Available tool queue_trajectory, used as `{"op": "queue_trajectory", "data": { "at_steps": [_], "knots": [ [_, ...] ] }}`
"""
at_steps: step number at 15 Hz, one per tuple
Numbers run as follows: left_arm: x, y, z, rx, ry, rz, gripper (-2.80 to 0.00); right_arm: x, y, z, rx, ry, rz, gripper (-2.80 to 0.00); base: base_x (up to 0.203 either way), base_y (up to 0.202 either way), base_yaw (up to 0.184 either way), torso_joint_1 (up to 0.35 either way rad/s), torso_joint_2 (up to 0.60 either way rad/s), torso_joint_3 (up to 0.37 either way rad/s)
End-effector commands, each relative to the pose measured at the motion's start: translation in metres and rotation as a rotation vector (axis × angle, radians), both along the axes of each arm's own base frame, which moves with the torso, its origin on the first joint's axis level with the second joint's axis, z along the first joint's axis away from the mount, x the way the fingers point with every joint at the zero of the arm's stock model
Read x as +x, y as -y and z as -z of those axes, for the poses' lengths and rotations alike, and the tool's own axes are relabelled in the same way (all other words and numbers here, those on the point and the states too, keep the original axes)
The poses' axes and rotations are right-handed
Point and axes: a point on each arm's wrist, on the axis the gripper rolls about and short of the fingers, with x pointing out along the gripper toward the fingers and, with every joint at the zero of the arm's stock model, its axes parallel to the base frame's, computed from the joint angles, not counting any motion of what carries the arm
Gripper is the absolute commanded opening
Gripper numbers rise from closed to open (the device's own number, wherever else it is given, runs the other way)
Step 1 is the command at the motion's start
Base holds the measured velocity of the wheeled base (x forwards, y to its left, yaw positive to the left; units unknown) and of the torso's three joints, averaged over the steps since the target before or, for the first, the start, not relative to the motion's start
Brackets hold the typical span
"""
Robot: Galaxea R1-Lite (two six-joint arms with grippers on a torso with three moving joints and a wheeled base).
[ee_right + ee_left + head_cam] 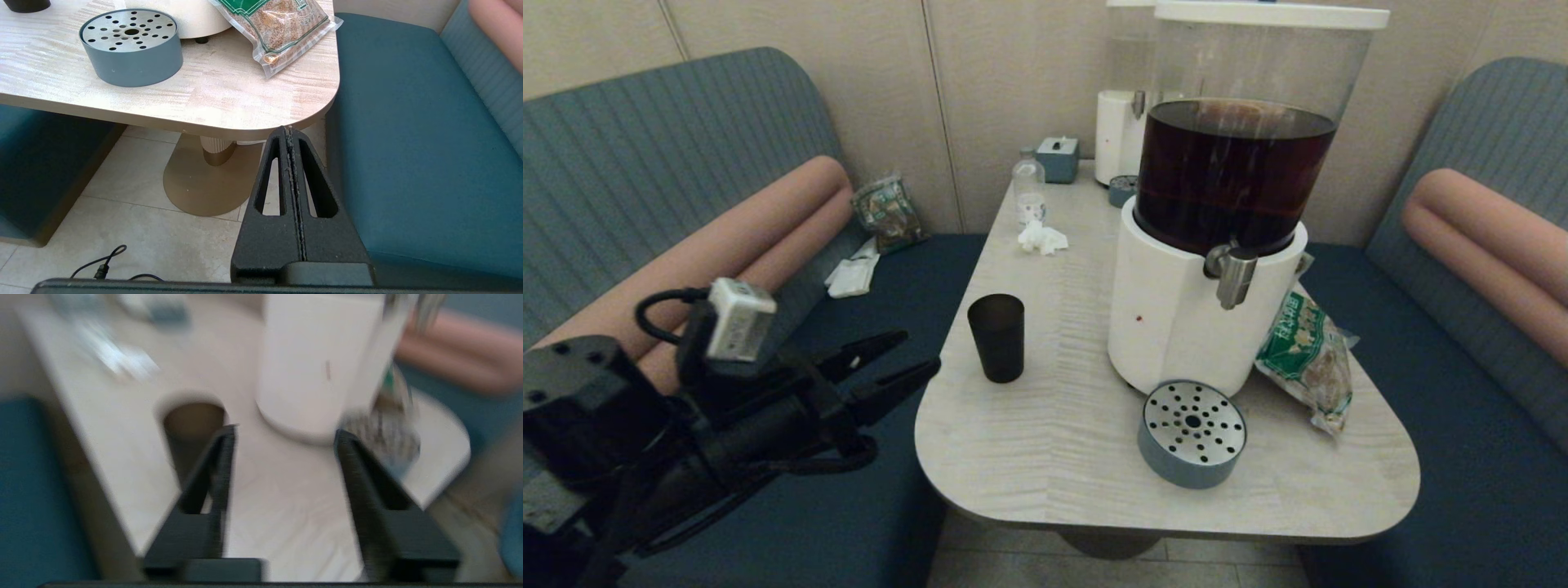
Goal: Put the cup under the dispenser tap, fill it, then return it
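Cup (996,337), black, empty, upright on table (1054,457) near its left edge, well apart from dispenser tap (1235,276). Left gripper (907,363) just off table edge beside cup, fingers apart w/ nothing between, prob. drawing back after setting cup down. Right gripper (290,131) parked just off table's right corner, fingers together.

The cup (996,337) is matte black; the dispenser tap (1233,274) silver, on a white base under dark brown drink; the table (1029,441) pale streaked wood grain; the drip tray (1192,434) grey-blue with a perforated silver top; the seats (1462,425) deep teal
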Motion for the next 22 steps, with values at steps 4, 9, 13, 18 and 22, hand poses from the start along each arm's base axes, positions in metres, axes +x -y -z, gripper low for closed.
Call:
{"op": "queue_trajectory", "data": {
  "at_steps": [4, 9, 13, 18, 22],
  "knots": [
    [-0.117, -0.032, -0.055, -0.199, 0.308, -0.175, -2.80, 0.000, 0.000, 0.000, -0.001, -0.001, -0.001, -2.80, 0.000, 0.000, 0.000, 0.000, 0.00, 0.000],
    [-0.203, -0.051, -0.040, -0.327, 0.424, -0.275, -2.80, 0.000, 0.000, 0.000, -0.001, -0.001, -0.001, -2.80, 0.000, 0.000, 0.000, 0.000, 0.00, 0.000],
    [-0.248, -0.054, -0.008, -0.309, 0.454, -0.350, -2.80, 0.000, 0.000, 0.000, 0.001, -0.001, -0.001, -2.80, 0.000, 0.000, 0.000, 0.000, 0.00, 0.000],
    [-0.232, -0.055, 0.036, -0.131, 0.215, -0.567, -2.80, 0.000, 0.000, 0.000, -0.001, -0.001, -0.001, -2.80, 0.000, 0.000, 0.000, 0.000, 0.00, 0.000],
    [-0.240, -0.056, 0.059, -0.078, 0.152, -0.627, -2.80, 0.000, 0.000, 0.000, 0.001, -0.001, -0.001, -2.80, 0.000, 0.000, 0.000, 0.000, 0.00, 0.000]
  ]
}}
